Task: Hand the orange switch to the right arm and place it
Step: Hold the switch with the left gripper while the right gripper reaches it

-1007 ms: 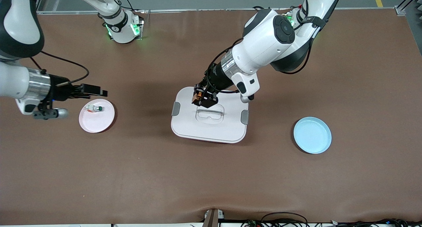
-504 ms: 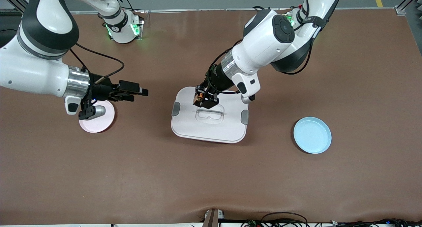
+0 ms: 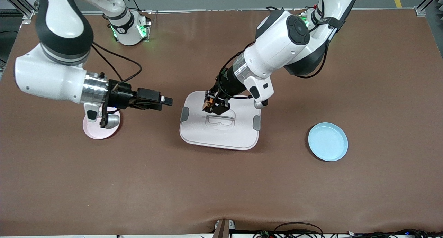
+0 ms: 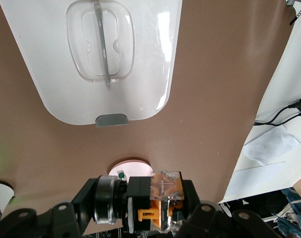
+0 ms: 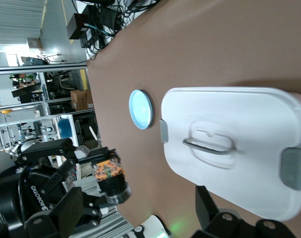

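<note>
Over the white lidded box (image 3: 220, 124), near its edge farthest from the front camera, I have the left end effector (image 3: 214, 105) clamped on the orange switch (image 3: 208, 102), which is up in the air and clear of the lid. In the left wrist view the switch (image 4: 163, 198) sits squeezed between the two fingers, its amber body toward the right arm's end of the bench (image 3: 221, 182), and past it I see the pink plate (image 4: 129, 165) with a small white part with a green top (image 4: 122, 175) on it. The right end effector (image 3: 165, 101) hangs level above bare bench between the pink plate (image 3: 94, 132) and the box, pointed at the switch, with an open strip of brown surface between its tip and the box's grey side clip (image 3: 184, 113). Its fingers frame the right wrist view with a wide gap between them, so I read them as spread. The blue plate (image 3: 327, 141) lies well apart from both end effectors, toward the left arm's end, with free bench all round it.
</note>
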You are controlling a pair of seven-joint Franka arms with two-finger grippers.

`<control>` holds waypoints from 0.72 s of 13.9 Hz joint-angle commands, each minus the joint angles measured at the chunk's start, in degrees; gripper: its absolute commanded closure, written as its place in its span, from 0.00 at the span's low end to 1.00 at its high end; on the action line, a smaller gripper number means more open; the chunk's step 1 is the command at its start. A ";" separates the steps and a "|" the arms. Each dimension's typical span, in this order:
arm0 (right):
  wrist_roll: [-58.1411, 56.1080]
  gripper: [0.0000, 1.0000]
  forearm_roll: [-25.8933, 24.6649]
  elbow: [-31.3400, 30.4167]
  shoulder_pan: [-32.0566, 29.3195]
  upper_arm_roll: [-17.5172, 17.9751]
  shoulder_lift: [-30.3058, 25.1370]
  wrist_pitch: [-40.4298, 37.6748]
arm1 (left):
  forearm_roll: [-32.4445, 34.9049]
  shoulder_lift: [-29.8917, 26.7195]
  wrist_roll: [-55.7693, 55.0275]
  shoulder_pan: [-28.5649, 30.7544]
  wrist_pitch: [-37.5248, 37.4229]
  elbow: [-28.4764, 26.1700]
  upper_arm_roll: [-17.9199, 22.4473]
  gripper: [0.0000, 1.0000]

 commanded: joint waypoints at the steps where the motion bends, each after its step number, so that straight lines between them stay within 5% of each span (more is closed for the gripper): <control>1: -1.10 0.00 2.88 1.39 3.68 -0.56 1.98 4.49 | 1.52 0.55 -1.72 -0.41 0.54 1.11 0.17 0.61; 10: -4.27 0.00 4.11 2.10 6.85 -0.56 3.13 8.54 | 1.52 0.81 -1.72 -0.50 1.33 1.02 0.17 0.60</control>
